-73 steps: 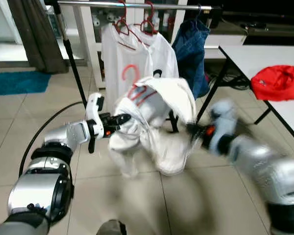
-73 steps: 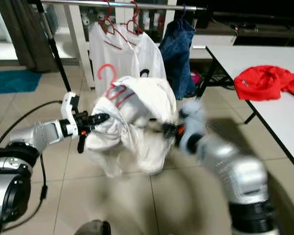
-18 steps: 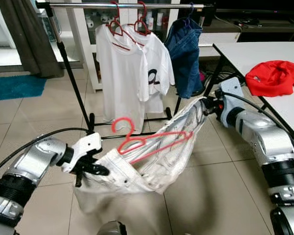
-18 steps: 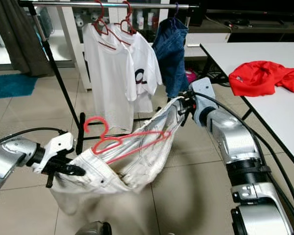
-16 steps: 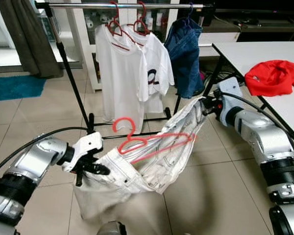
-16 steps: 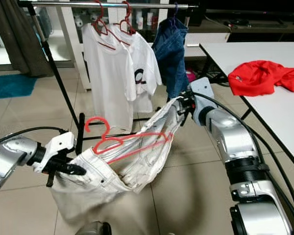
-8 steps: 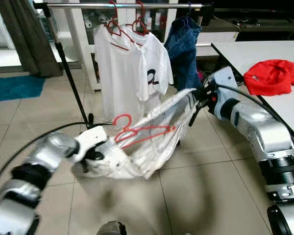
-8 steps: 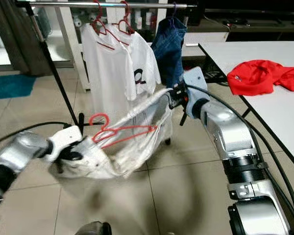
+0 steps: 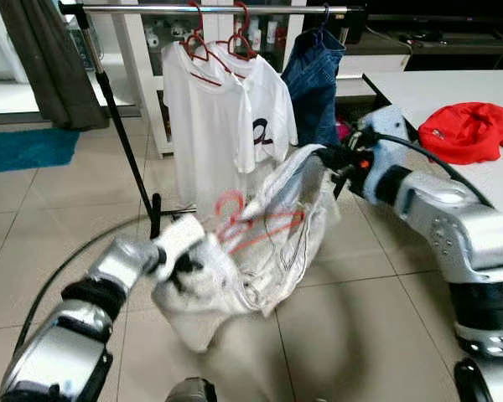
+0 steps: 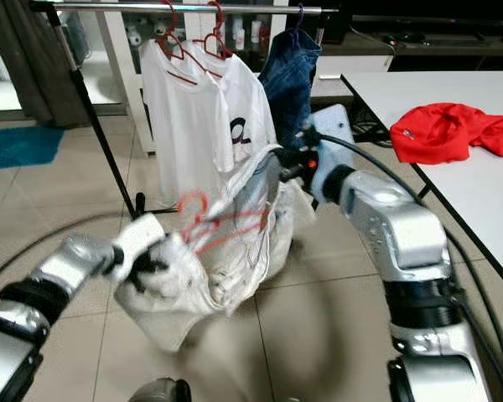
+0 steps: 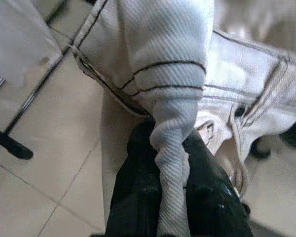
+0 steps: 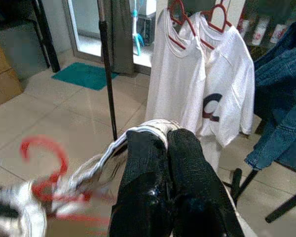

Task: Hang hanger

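We have swung left pincer (image 9: 178,270) down toward 8 o'clock — white denim trousers (image 9: 268,243) now bunched, no longer stretched. Both pincers stay clamped on trousers, right pincer (image 9: 329,157) at 12. Red plastic hanger (image 9: 250,224) inside, unhung — steel rail (image 9: 218,9) next, we judge.

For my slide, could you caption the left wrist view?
Left gripper pinching a twisted fold of white jeans above the tiled floor.

You get even, bright indoor light, with soft shadows on the floor (image 9: 335,335) under the jeans (image 9: 268,243). Motion blur smears the left gripper (image 9: 180,264) and the hanger (image 9: 243,222); the rail (image 9: 235,8) and far shirts (image 9: 226,117) stay sharp. Your left wrist view is soft up close.
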Available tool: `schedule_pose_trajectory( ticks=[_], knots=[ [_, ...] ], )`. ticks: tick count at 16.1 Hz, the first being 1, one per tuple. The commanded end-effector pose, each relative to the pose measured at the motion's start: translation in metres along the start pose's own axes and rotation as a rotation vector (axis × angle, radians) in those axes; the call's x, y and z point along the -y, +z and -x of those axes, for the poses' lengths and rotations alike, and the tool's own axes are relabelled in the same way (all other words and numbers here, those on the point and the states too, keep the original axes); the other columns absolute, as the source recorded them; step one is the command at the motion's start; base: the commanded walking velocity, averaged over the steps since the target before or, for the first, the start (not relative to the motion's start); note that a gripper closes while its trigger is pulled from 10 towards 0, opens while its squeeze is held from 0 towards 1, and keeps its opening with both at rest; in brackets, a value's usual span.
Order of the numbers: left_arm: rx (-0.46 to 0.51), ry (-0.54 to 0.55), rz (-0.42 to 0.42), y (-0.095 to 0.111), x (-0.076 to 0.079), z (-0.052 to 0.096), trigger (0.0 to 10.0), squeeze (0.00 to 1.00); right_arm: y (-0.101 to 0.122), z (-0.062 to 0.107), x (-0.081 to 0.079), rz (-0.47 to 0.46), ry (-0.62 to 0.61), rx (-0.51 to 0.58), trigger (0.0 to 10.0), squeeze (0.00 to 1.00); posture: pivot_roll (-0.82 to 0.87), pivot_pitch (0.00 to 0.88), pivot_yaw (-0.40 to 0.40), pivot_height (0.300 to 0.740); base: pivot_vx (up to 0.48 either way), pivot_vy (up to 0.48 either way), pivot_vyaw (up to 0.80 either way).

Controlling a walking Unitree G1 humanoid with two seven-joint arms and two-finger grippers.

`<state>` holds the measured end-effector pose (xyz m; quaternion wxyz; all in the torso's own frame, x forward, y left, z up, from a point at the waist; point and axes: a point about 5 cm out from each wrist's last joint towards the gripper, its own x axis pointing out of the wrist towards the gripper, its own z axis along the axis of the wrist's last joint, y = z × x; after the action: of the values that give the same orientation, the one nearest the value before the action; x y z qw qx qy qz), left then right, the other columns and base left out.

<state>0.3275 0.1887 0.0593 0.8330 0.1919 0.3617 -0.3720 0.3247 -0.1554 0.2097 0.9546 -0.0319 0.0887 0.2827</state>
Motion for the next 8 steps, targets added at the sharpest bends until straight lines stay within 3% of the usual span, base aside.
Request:
schedule_pose_trajectory(
  ticks=[1,3,5,8],
  knots=[
    [0.111,0.022,0.057,0.018,-0.008,0.006,0.0,0.00,0.006,0.008,0.001,0.002,-0.009,0.024,0.0,0.00,-0.12,0.000,0.006,0.740,0.000,0.000,0.00],
    [0.270,-0.025,0.143,0.036,-0.012,0.013,0.0,0.00,-0.002,0.015,-0.008,-0.011,0.021,-0.007,0.0,0.00,-0.11,0.000,0.003,0.740,0.000,0.000,0.00],
    [0.428,-0.215,0.187,0.057,-0.007,0.024,0.0,0.00,-0.021,0.020,-0.023,0.032,0.056,-0.087,0.0,0.00,-0.11,0.000,0.005,0.740,0.000,0.000,0.00],
    [0.531,-0.336,0.217,0.073,-0.007,0.039,0.0,0.00,-0.050,0.019,-0.044,0.156,0.091,-0.200,0.0,0.00,-0.10,0.000,0.006,0.740,0.000,0.000,0.00]
  ],
)
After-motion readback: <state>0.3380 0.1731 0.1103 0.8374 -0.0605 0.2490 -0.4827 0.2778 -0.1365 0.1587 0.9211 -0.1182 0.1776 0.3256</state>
